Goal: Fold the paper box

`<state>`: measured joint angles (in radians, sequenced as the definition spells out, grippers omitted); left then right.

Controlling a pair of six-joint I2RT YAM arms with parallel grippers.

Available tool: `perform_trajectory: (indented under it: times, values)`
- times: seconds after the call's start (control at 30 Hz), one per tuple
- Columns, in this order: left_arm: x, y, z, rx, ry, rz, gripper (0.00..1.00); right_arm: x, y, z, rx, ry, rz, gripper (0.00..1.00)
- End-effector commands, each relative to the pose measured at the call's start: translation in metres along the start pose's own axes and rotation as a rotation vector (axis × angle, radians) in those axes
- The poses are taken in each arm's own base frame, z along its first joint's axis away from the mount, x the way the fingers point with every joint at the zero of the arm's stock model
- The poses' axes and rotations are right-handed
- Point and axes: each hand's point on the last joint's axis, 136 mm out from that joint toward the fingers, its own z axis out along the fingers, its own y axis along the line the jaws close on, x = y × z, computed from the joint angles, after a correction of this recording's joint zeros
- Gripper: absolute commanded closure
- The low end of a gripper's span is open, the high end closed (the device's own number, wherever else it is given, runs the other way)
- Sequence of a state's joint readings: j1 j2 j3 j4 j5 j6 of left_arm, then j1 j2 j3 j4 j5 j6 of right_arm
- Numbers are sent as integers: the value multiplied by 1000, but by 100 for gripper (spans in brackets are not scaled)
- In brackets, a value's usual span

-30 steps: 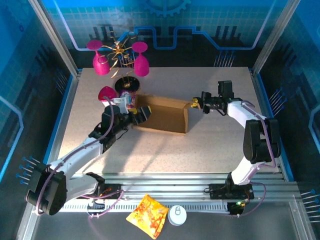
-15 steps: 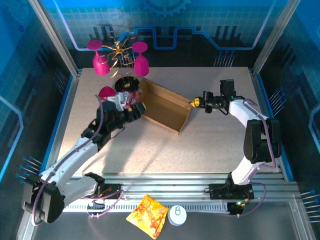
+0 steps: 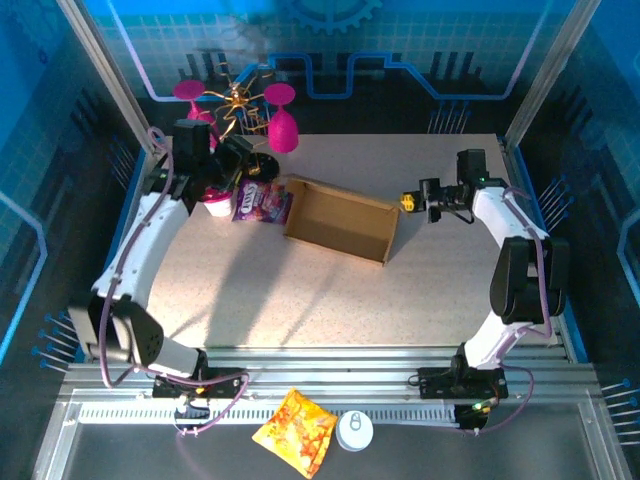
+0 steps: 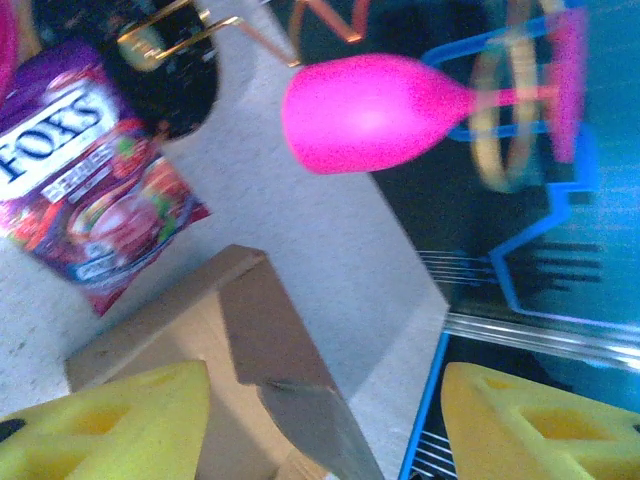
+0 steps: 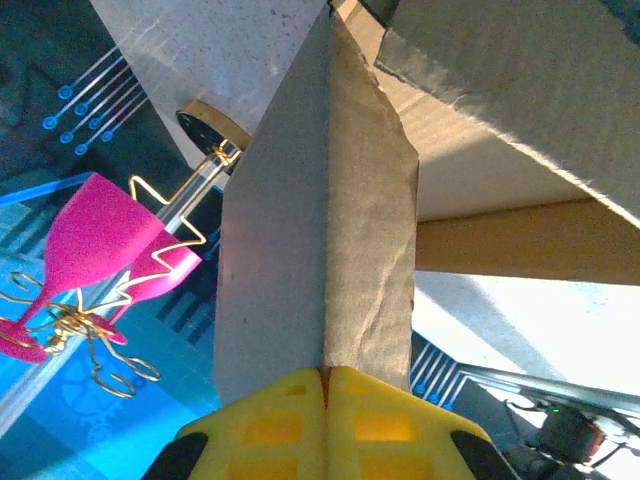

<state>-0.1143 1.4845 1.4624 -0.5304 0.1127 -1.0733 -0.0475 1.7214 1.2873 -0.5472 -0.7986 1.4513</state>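
Left fingers [image 3: 238,152] pulled back open, paper box [image 3: 340,222] pinched by right fingers [image 3: 408,202]

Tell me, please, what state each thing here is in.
paper box: open-topped, not closed
right gripper: shut on the paper box's end flap
left gripper: open, empty
purple snack packet: lying flat beside the box
orange snack bag: lying flat

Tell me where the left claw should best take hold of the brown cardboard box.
Probably pinch the thin upright left wall of the brown corrugated cardboard box, coming from above with the open left claw. The wall's top edge stands free, while the purple snack packet lies close beside its outer side.
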Motion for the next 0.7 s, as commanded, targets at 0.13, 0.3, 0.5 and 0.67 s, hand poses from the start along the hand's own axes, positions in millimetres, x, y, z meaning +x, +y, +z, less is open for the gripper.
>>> perform_trajectory:
  times: [0.13, 0.3, 0.5, 0.67]
  values:
    - [42, 0, 14, -145, 111, -86, 37, -4, -14, -22, 81, 59, -87, 100]
    - [70, 8, 35, -225, 177, -126, 33, -6, -14, -21, 118, 76, -141, 100]
    - [74, 16, 72, -243, 204, -138, 30, -12, -16, -18, 138, 78, -166, 100]
    - [85, 10, 103, -189, 265, -167, 32, -17, -19, -15, 151, 80, -176, 100]
